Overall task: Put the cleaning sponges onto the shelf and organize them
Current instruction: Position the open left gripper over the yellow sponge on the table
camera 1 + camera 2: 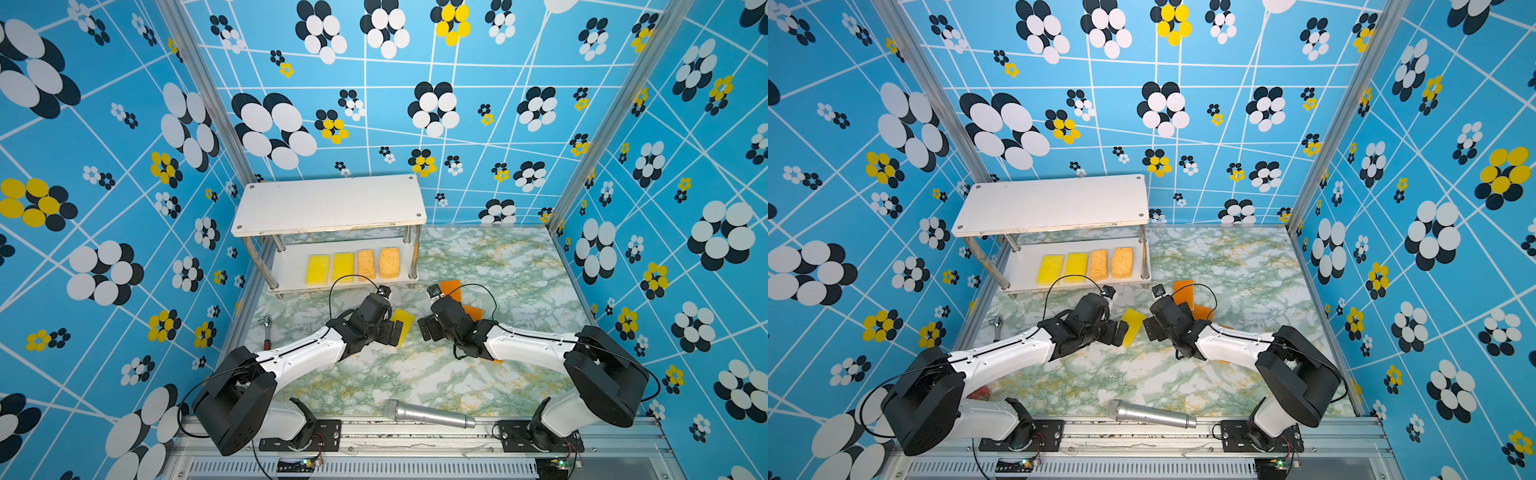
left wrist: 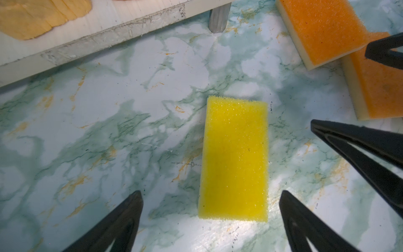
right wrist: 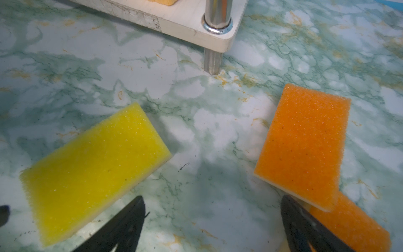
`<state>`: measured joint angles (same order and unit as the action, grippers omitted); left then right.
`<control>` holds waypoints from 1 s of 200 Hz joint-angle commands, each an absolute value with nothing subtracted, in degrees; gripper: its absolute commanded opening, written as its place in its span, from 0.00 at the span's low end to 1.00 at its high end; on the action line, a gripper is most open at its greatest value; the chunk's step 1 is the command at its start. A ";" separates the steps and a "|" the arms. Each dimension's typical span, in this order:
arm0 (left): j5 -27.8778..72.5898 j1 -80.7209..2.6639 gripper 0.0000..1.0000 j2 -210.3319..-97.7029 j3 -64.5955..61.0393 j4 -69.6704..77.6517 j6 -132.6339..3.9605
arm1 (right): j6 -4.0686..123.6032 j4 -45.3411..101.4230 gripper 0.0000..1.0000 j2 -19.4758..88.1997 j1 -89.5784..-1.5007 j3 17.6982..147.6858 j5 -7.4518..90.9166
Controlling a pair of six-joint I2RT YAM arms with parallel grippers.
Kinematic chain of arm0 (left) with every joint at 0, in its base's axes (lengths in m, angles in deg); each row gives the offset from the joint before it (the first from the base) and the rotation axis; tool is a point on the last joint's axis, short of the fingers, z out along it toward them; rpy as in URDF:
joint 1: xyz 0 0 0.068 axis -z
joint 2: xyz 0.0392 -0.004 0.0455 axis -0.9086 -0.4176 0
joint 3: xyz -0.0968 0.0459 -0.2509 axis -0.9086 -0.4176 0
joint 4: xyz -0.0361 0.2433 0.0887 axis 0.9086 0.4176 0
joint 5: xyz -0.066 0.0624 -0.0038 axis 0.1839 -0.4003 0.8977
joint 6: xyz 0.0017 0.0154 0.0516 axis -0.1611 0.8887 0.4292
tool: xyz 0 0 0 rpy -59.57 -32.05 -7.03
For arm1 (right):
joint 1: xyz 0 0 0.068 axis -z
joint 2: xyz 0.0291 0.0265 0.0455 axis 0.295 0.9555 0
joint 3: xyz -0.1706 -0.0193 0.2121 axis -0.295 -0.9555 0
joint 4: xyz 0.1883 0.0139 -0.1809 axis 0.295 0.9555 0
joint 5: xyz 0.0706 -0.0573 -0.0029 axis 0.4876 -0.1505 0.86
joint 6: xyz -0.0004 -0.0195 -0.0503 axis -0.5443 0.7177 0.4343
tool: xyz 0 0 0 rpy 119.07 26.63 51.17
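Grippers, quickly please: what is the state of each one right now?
Left gripper: open, holding nothing, above the flat bright yellow rectangular sponge.
Right gripper: open, holding nothing.

Four sponges (image 1: pixel 1075 267) are lined up on the lower board (image 1: pixel 1024 272) of the shelf (image 1: pixel 1054 205); a yellow sponge (image 1: pixel 1133 326) and orange sponges (image 1: pixel 1183 291) are left in front of it.
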<state>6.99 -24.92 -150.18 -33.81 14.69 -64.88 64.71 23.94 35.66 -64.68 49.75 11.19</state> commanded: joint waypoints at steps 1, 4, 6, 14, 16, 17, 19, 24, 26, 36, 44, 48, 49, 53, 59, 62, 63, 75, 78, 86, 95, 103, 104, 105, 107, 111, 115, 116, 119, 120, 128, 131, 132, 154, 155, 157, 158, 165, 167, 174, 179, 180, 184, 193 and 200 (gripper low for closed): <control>6.04 -24.15 0.99 -149.39 -35.05 15.88 -64.80 | 63.56 23.35 0.99 36.16 -64.32 49.29 10.23; 6.04 -24.10 0.99 -149.39 -35.11 15.85 -64.77 | 63.51 23.35 0.99 36.27 -64.32 49.29 10.23; 6.04 -23.99 0.99 -149.44 -35.17 15.79 -64.74 | 63.50 23.35 0.99 36.29 -64.34 49.29 10.23; 6.04 -23.76 0.99 -149.48 -35.26 15.69 -64.78 | 63.41 23.35 0.99 36.33 -64.34 49.29 10.23; 6.04 -23.71 0.99 -149.55 -35.28 15.68 -64.78 | 63.36 23.35 0.99 36.37 -64.35 49.23 10.19; 6.04 -23.68 0.99 -149.56 -35.28 15.68 -64.74 | 63.34 23.35 0.99 36.38 -64.35 49.30 10.21; 6.09 -23.60 0.99 -149.57 -35.30 15.68 -64.70 | 63.32 23.35 0.99 36.41 -64.29 49.34 10.23; 6.04 -23.47 0.99 -149.57 -35.34 15.68 -64.69 | 63.32 23.35 0.99 36.39 -64.31 49.33 10.28; 6.04 -23.35 0.99 -149.64 -35.30 15.68 -64.69 | 63.32 23.35 0.99 36.45 -64.34 49.30 10.27; 6.12 -23.01 0.99 -149.73 -35.35 15.60 -64.69 | 63.23 23.27 0.99 36.44 -64.29 49.10 10.23; 6.04 -22.74 0.99 -149.82 -35.36 15.59 -64.69 | 63.27 23.27 0.99 36.39 -64.28 49.21 10.23; 6.12 -22.57 0.99 -149.83 -35.40 15.59 -64.69 | 63.25 23.27 0.99 36.36 -64.31 49.12 10.23; 6.12 -22.54 0.99 -149.83 -35.39 15.59 -64.65 | 63.24 23.27 0.99 36.37 -64.29 49.12 10.23; 6.13 -22.50 0.99 -149.83 -35.38 15.53 -64.61 | 63.23 23.22 0.99 36.34 -64.28 49.11 10.23; 6.13 -22.27 0.99 -149.92 -35.43 15.51 -64.56 | 63.23 23.27 0.99 36.26 -64.23 49.12 10.23; 6.13 -22.18 0.99 -149.92 -35.38 15.51 -64.52 | 63.16 23.27 0.99 36.28 -64.26 49.16 10.23; 6.13 -22.13 0.99 -149.97 -35.37 15.46 -64.52 | 63.15 23.27 0.99 36.29 -64.26 49.14 10.23; 6.13 -21.79 0.99 -150.16 -35.52 15.25 -64.45 | 63.21 23.18 0.99 36.19 -64.20 49.09 10.23; 6.13 -21.73 0.99 -150.25 -35.49 15.24 -64.43 | 63.20 23.11 0.99 36.21 -64.18 48.92 10.23; 6.21 -21.45 0.99 -150.44 -35.46 15.24 -64.27 | 63.14 23.09 0.99 36.10 -64.14 48.79 10.23; 6.06 -21.11 0.99 -150.75 -35.41 15.32 -64.14 | 63.01 23.01 0.99 35.85 -64.01 48.57 10.23; 5.88 -20.81 0.99 -151.01 -35.30 15.58 -64.23 | 62.81 22.94 0.99 35.64 -64.00 48.55 10.21; 5.87 -20.74 0.99 -151.04 -35.29 15.63 -64.24 | 62.80 22.93 0.99 35.62 -64.00 48.48 10.22; 5.82 -20.75 0.99 -151.09 -35.29 15.66 -64.29 | 62.75 22.92 0.99 35.61 -63.96 48.45 10.23; 5.86 -20.69 0.99 -151.14 -35.28 15.67 -64.33 | 62.71 22.85 0.99 35.51 -63.88 48.36 10.23; 5.87 -20.55 0.99 -151.28 -35.22 15.68 -64.34 | 62.58 22.75 0.99 35.31 -63.85 48.20 10.23; 5.87 -20.50 0.99 -151.37 -35.27 15.68 -64.34 | 62.46 22.54 0.99 35.06 -63.78 48.03 10.23; 5.87 -20.45 0.99 -151.39 -35.23 15.64 -64.39 | 62.45 22.51 0.99 35.02 -63.76 48.05 10.23; 5.87 -20.35 0.99 -151.49 -35.20 15.60 -64.42 | 62.37 22.29 0.99 34.84 -63.74 47.83 10.30; 5.87 -20.33 0.99 -151.50 -35.24 15.60 -64.43 | 62.36 22.21 0.99 34.78 -63.70 47.77 10.31; 5.79 -20.08 0.99 -151.74 -35.35 15.39 -64.52 | 62.18 21.68 0.99 34.23 -63.47 47.32 10.47; 5.78 -20.04 0.99 -151.83 -35.39 15.29 -64.58 | 62.10 21.49 0.99 34.02 -63.41 47.16 10.56; 5.82 -20.00 0.99 -151.89 -35.38 15.27 -64.55 | 62.05 21.41 0.99 33.97 -63.35 47.08 10.62; 5.60 -19.66 0.99 -152.83 -35.76 14.48 -64.87 | 61.56 20.72 0.99 32.80 -62.73 46.18 11.11; 5.60 -19.68 0.99 -152.87 -35.70 14.46 -64.87 | 61.56 20.72 0.99 32.75 -62.75 46.16 11.11; 5.60 -19.70 0.99 -152.94 -35.69 14.39 -64.87 | 61.56 20.76 0.99 32.71 -62.66 46.14 11.11; 5.56 -19.61 0.99 -152.97 -35.75 14.33 -64.87 | 61.56 20.78 0.99 32.66 -62.67 46.13 11.11; 5.52 -19.57 0.99 -153.29 -35.89 13.90 -64.91 | 61.56 20.87 0.99 32.48 -62.68 46.09 11.11; 5.51 -19.54 0.99 -153.38 -35.94 13.81 -64.95 | 61.56 20.89 0.99 32.44 -62.62 46.05 11.11; 5.44 -19.40 0.99 -153.64 -35.96 13.46 -64.96 | 61.56 20.92 0.99 32.35 -62.60 45.91 11.04; 5.28 -19.36 0.99 -153.85 -35.93 13.19 -64.96 | 61.49 21.00 0.99 32.26 -62.52 45.77 11.03; 5.22 -19.36 0.99 -153.91 -35.96 13.16 -64.96 | 61.48 20.99 0.99 32.26 -62.51 45.82 11.03; 5.06 -19.24 0.99 -154.03 -35.93 12.94 -64.96 | 61.47 20.98 0.99 32.25 -62.51 45.78 11.03; 4.61 -19.02 0.99 -154.27 -36.12 12.35 -64.96 | 61.38 20.98 0.99 32.19 -62.48 45.64 11.03; 4.14 -18.87 0.99 -154.40 -36.42 11.68 -64.96 | 61.29 20.92 0.99 32.08 -62.43 45.73 11.03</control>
